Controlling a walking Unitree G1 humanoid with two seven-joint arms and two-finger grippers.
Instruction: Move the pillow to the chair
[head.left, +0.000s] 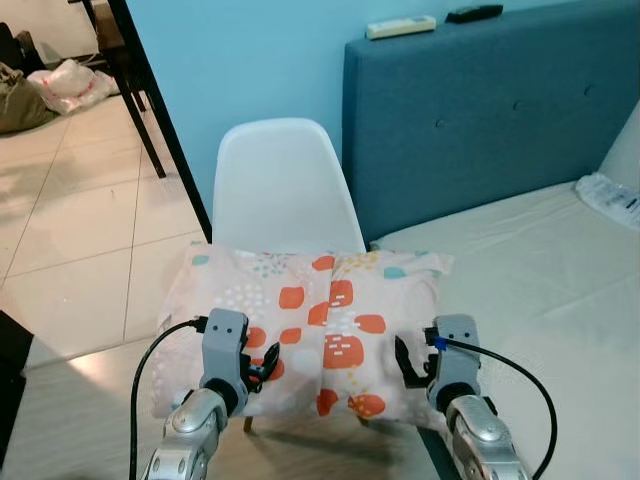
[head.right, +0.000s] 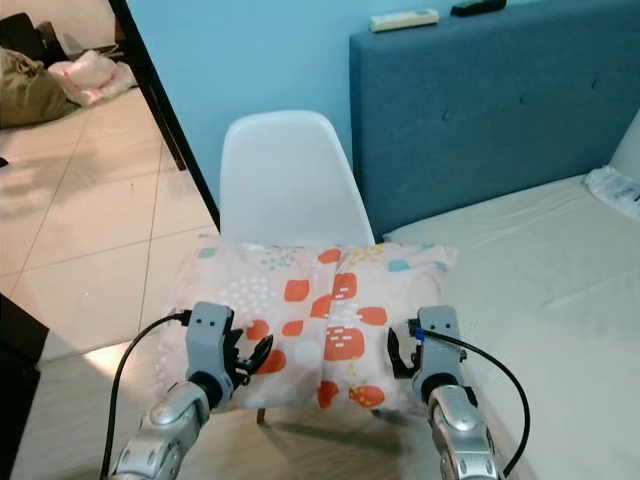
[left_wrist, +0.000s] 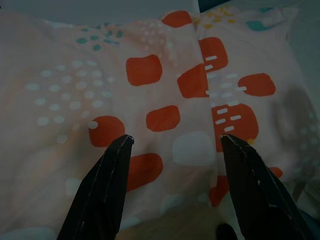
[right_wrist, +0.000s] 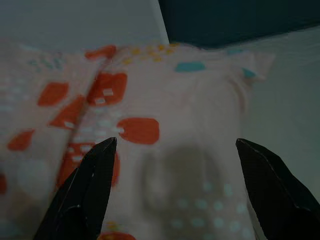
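Left hand (head.left: 262, 362): fingers spread apart, gripping nothing, hovering over the near left part of the pillow.
Right hand (head.left: 407, 362): fingers also spread wide, gripping nothing, over the near right edge of the pillow.
Bed (head.left: 530, 270): beige sheet, to the right, its corner just beside the chair.
Headboard (head.left: 480, 110): blue, padded, behind the bed; two remotes (head.left: 400, 27) lie on its top edge.
Pillow (head.left: 310, 320): pink with red, white and teal blotches; lies flat across the chair seat, overhanging on both sides, its right end touching the bed.
Chair (head.left: 283, 190): white, moulded back upright against the blue wall, seat hidden beneath the pillow.
Floor (head.left: 70, 210): pale tiles, to the left.
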